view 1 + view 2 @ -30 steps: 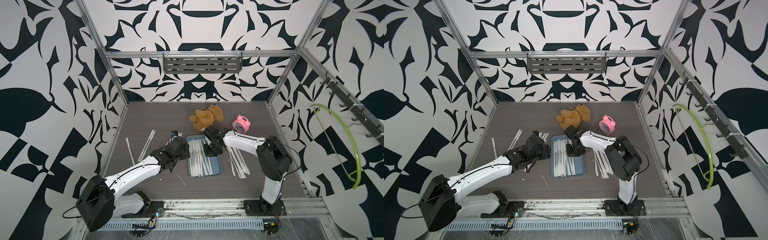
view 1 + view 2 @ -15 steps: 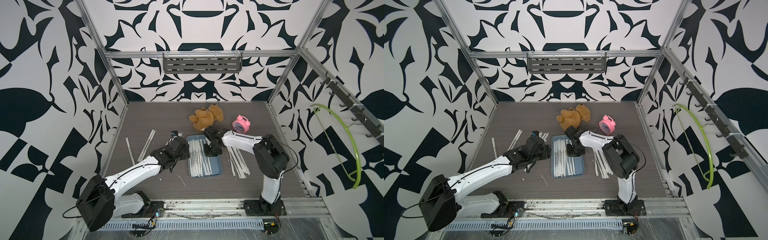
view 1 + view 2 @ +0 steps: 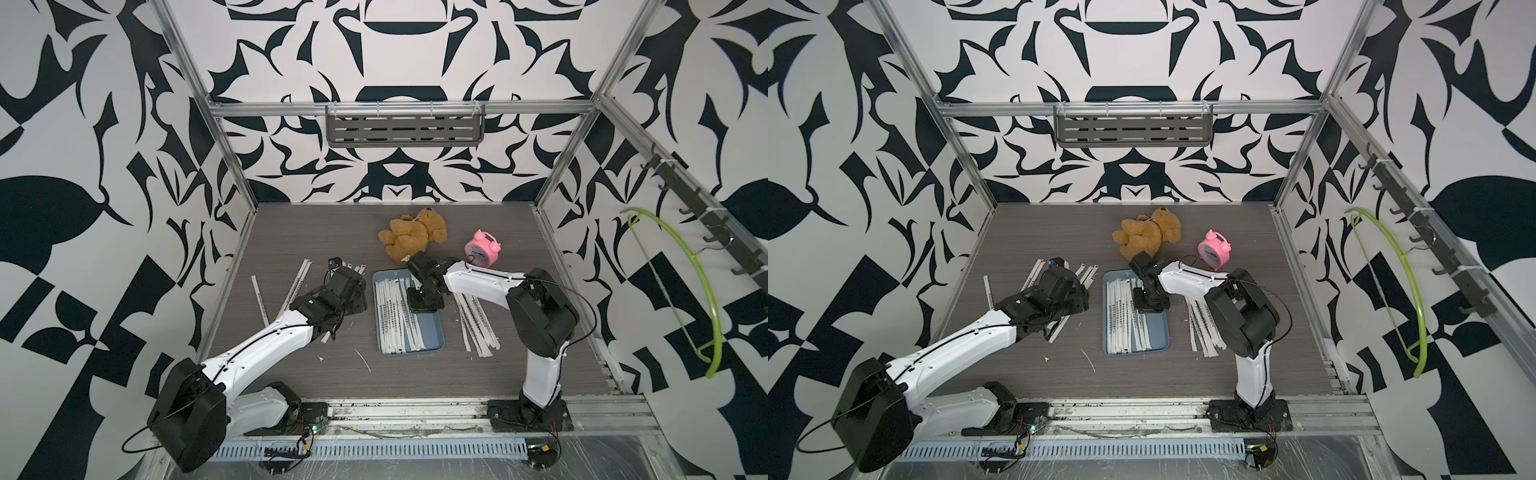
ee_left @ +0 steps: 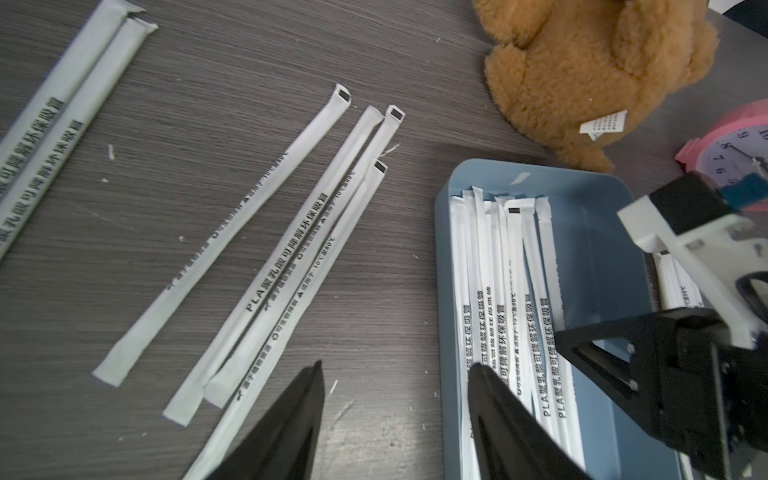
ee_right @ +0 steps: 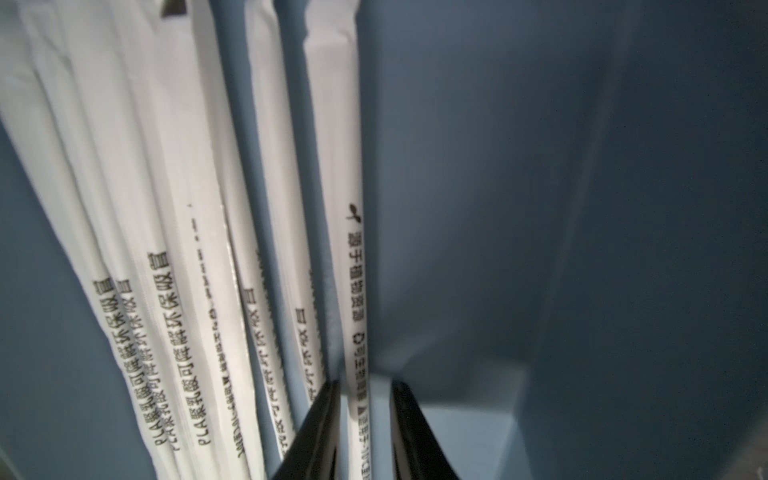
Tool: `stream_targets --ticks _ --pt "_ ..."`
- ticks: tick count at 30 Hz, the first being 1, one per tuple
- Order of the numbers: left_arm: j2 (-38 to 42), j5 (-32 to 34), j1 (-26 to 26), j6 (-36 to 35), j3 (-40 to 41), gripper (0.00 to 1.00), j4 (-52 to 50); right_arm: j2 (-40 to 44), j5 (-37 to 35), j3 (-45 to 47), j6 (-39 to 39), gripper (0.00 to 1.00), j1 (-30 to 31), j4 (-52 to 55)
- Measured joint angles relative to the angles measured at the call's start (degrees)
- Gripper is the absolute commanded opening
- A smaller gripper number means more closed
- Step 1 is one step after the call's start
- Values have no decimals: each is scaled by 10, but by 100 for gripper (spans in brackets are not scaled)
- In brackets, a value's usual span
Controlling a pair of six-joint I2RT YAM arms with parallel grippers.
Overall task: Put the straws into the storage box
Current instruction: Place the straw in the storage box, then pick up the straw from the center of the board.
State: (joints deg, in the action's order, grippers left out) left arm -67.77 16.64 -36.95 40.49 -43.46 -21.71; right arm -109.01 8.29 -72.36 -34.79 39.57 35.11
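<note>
right fingers [image 5: 316, 440] barely parted around a straw [image 5: 353, 270] in the storage box [image 5: 540, 208], left fingers [image 4: 282, 428] wide.

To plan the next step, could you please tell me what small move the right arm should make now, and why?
Probably lift the right tool straight up: its jaws stand apart around a white paper-wrapped straw already lying in the shallow blue-grey plastic storage box, so it seems released.

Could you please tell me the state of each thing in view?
Blue-grey plastic storage box: partly filled.
White paper-wrapped straws: some boxed, others loose on the table.
Left hand: open, empty.
Right hand: open, astride one boxed straw.
Brown plush teddy bear: lying down.
Pink alarm clock: standing.
</note>
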Motion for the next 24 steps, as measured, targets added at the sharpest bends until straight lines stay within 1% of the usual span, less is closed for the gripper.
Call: stream_targets --ticks 3,5,9,13,17,20,22,24 --pt "1 -18 37 -17 0 56 -11 9 0 0 1 33 0 8" --pt "1 -34 66 -31 0 55 -19 20 -2 0 1 33 0 13" --pt "-10 -66 153 -61 -10 54 -50 49 -7 0 2 33 0 18" --pt "-56 -97 249 -96 -41 53 -76 73 -10 0 2 33 0 19" --pt "-121 -118 322 -131 -77 51 -91 81 -10 0 2 33 0 19" --pt "-155 -140 351 -152 -97 48 -98 84 -10 3 2 33 0 13" --pt "-172 -163 351 -162 -104 48 -97 86 -9 8 2 33 0 10" --pt "-185 -179 338 -168 -104 49 -95 87 -9 13 2 33 0 5"
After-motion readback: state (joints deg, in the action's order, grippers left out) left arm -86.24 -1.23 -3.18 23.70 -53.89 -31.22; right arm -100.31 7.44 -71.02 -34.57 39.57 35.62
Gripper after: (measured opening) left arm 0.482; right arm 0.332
